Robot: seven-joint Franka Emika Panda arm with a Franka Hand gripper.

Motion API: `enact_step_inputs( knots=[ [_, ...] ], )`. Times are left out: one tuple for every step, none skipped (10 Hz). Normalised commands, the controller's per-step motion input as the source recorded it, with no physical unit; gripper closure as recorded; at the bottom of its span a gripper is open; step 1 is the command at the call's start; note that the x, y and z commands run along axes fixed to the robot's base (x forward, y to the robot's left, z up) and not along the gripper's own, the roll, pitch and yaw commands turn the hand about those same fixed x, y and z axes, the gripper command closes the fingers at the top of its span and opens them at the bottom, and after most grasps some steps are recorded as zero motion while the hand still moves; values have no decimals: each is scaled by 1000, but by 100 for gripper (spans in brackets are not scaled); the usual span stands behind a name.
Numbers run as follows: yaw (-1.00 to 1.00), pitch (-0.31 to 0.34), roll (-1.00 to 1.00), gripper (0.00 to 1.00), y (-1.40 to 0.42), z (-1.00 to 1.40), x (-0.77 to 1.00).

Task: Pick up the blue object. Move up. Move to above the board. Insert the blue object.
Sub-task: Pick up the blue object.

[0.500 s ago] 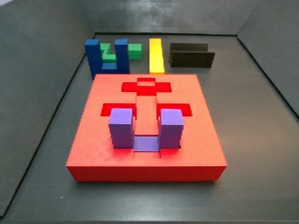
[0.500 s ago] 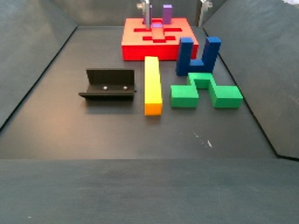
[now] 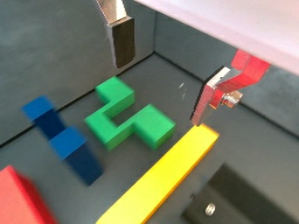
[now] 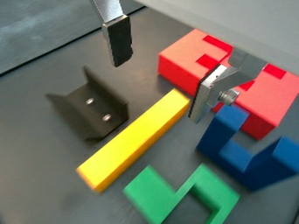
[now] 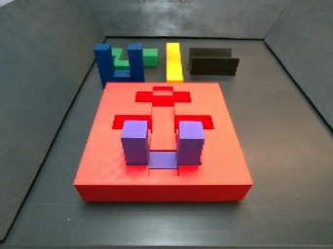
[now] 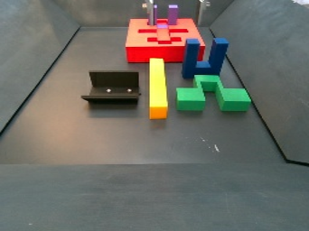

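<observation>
Above the bench, the empty, spread claw [image 4: 163,66] hangs clear of the blue object [image 6: 205,58], which stands between board [image 6: 135,41] and green block [image 6: 212,95]; descending off-centre could topple it.

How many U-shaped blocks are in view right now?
2. The blue object stands on the floor beside the board; the purple U-shaped block sits in the board. The gripper hovers open, empty, above the floor pieces.
</observation>
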Motion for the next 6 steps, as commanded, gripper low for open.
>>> enact_step_inputs(
  knots=[
    [0,-23,0,0,-669,-100,91],
    [0,-21,1,0,-631,-120,14],
    [0,-44,0,0,-566,-186,0],
    [-26,-134,0,0,-423,-514,-123],
    [0,-159,0,0,-346,-571,-94],
    [0,-117,0,0,-237,-503,-131]
  ],
)
